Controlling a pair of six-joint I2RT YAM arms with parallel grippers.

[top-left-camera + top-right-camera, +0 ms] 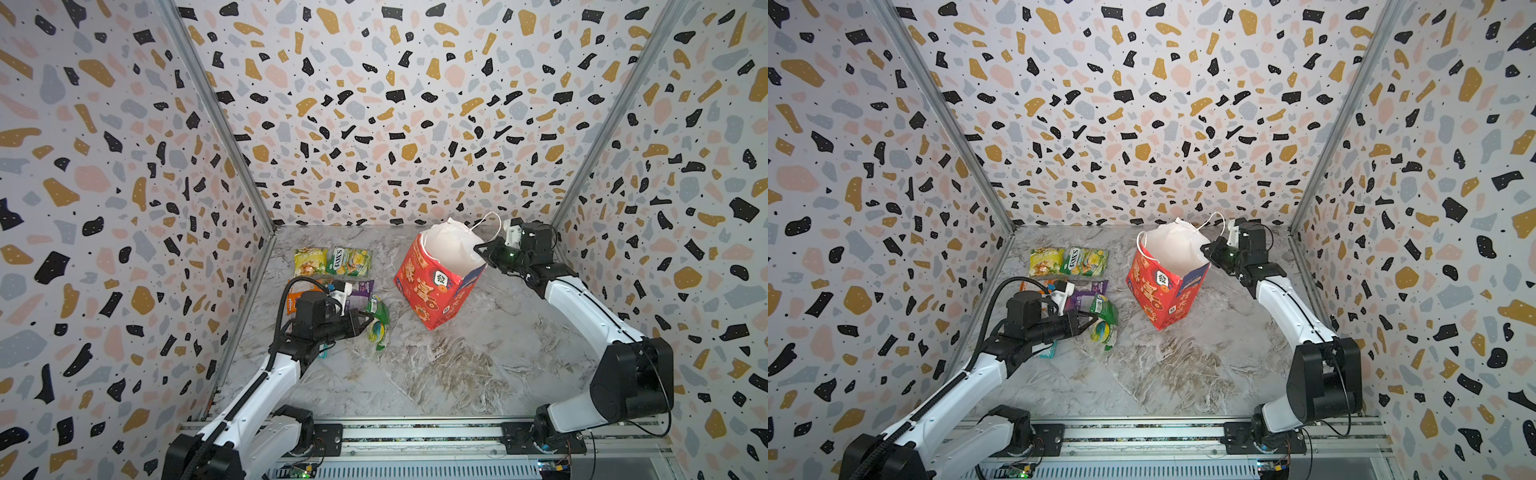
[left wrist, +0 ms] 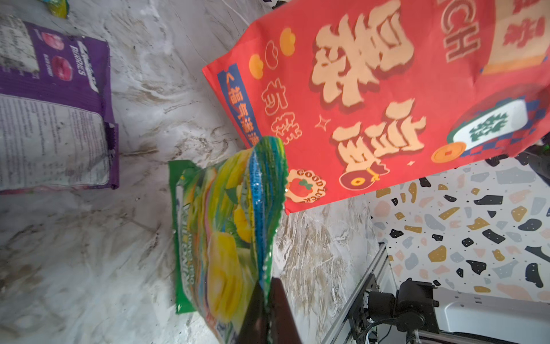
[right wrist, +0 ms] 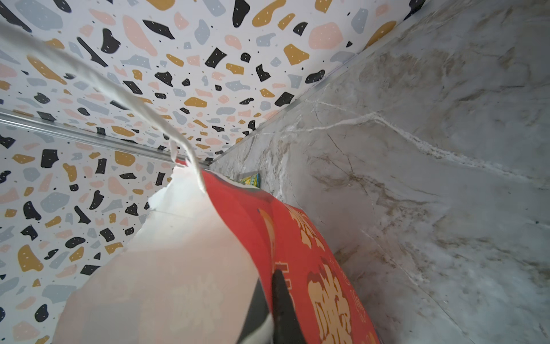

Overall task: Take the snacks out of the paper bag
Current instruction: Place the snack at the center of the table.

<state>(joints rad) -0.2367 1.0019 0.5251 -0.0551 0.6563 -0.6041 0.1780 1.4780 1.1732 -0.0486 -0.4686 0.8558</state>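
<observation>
**Green packet pinched, bag held by its rim**

Top views: the paper bag (image 1: 436, 286) stands on the table (image 1: 478, 365), leaning, mouth up. The right gripper (image 1: 482, 251) is clamped on the bag's rim on the side away from the snacks. Five snacks lie flat, well apart from the bag on its left-arm side:
- yellow packet (image 1: 309, 262)
- FOX'S packet (image 1: 349, 262)
- orange packet (image 1: 297, 297)
- purple packet (image 1: 361, 291)
- teal packet (image 1: 324, 352), mostly under the arm

The left gripper (image 1: 368, 322) is closed on the green packet (image 1: 378, 328), the one nearest the bag. No packet shows in the bag's mouth; its bottom is hidden.

Left wrist: the jaws pinch the green packet (image 2: 220, 232) by its crimped edge seal. The packet hangs between the purple packet (image 2: 59, 119) and the bag (image 2: 372, 104).

Right wrist: the jaws are shut on the bag's wall, one inside, one outside. The cord handle (image 3: 119, 89) hangs loose.

Handling, my read: the packets are light, limp and glossy, so slippery. Grip the flat end seal, not the puffed middle. The bag is thin paper that creases and tips easily, so hold the rim gently.
</observation>
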